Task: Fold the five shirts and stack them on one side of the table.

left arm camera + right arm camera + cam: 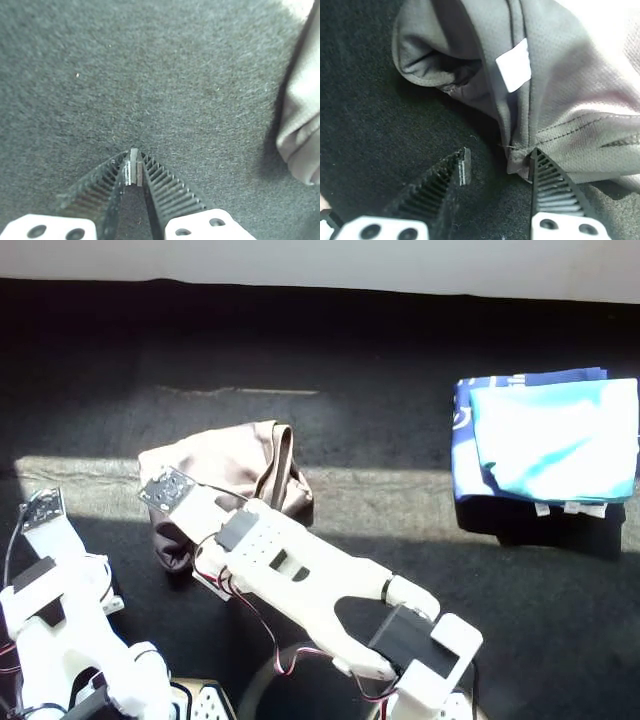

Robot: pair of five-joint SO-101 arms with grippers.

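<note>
One tan shirt (235, 470) lay crumpled on the dark counter (400, 400), well apart from the stack of folded shirts (555, 435), which had a light blue one on top. My right tool (500, 162) was open and low at the shirt's edge, one fingertip touching a stitched hem near the white label (514, 65), the other over bare counter. My left tool (134, 162) was closed on nothing, above bare counter just beside the shirt. To do this step well, I judged I should pinch a single layer of hem, tuck the loose edge in with the right alone, and keep the left still.
</note>
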